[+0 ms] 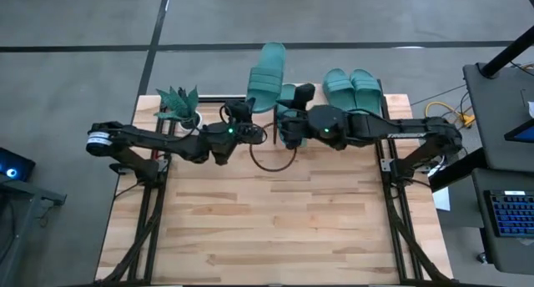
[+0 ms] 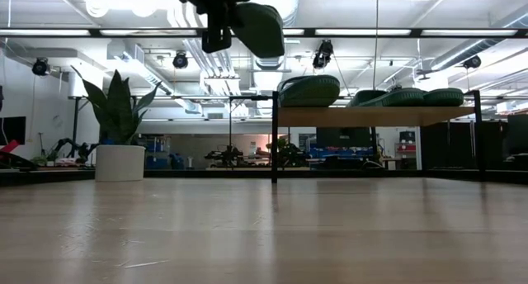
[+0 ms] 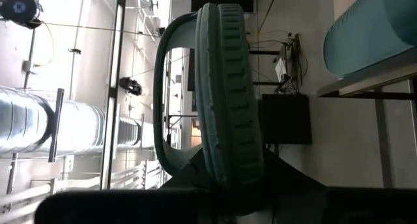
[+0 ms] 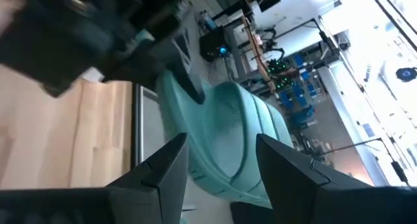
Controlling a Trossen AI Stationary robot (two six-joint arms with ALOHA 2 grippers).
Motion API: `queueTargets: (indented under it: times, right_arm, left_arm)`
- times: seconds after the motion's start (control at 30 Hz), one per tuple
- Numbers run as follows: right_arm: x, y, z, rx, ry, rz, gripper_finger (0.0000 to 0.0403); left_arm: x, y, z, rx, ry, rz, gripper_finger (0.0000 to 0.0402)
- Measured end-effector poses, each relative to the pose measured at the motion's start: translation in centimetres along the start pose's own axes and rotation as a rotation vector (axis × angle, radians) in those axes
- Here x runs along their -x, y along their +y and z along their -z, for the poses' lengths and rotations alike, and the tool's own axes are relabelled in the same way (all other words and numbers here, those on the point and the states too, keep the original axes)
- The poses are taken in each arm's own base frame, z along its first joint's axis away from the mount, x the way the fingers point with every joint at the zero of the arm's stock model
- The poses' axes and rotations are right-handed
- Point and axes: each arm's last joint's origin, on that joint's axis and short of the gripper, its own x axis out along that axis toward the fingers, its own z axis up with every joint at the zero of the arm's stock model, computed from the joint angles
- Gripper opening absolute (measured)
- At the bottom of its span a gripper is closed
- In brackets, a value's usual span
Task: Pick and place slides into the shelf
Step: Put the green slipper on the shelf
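The near part of the worktop (image 1: 267,229) lies bare. Past its middle the two arms meet, just in front of the shelf (image 2: 375,116) that stands along the far edge.

The left gripper (image 1: 244,120) has its fingers clamped on the heel end of one teal slide (image 1: 267,77) and carries it in the air, above the level of the shelf board. From overhead the slide's long axis runs away from the robot, its toe end reaching out past the worktop's far edge. In the left wrist view the ribbed sole (image 3: 228,100) is seen edge-on, with the strap (image 3: 171,94) bulging to one side; but that view is itself turned, and the slide is held about sole-down.

The right gripper (image 4: 218,165) hovers with its fingers spread, empty, just above another slide (image 4: 228,139) that lies on the left part of the shelf. Whether it touches that one I cannot tell.

Farther to the right, two more slides (image 1: 354,88) lie side by side on the shelf, long axes also pointing away from the robot. A potted plant (image 1: 178,103) stands at the far left corner.

To do the step well, I judge the left arm should keep the slide sole-down, with the long axis parallel to its neighbours, and lower it onto the free board beside the one under the right gripper. The right arm had best draw clear first, as the two are close.
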Motion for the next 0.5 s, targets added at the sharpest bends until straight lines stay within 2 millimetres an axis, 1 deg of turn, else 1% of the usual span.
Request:
queueTargets:
  times: [0.13,0.3,0.5]
  right_arm:
    - [-0.7,-0.5,0.2,0.035,0.015,0.017,0.0170]
    - [-1.7,-1.0,1.1,0.047,0.049,0.036,0.0169]
    - [-2.7,-1.2,1.4,0.044,0.042,0.039,0.0166]
  left_arm:
    - [0.2,0.3,0.1,0.006,-0.006,-0.003,0.0025]
    - [0.5,0.3,-0.1,0.005,-0.023,-0.002,0.0025]
    - [0.6,0.4,-0.2,0.007,-0.066,-0.005,0.0024]
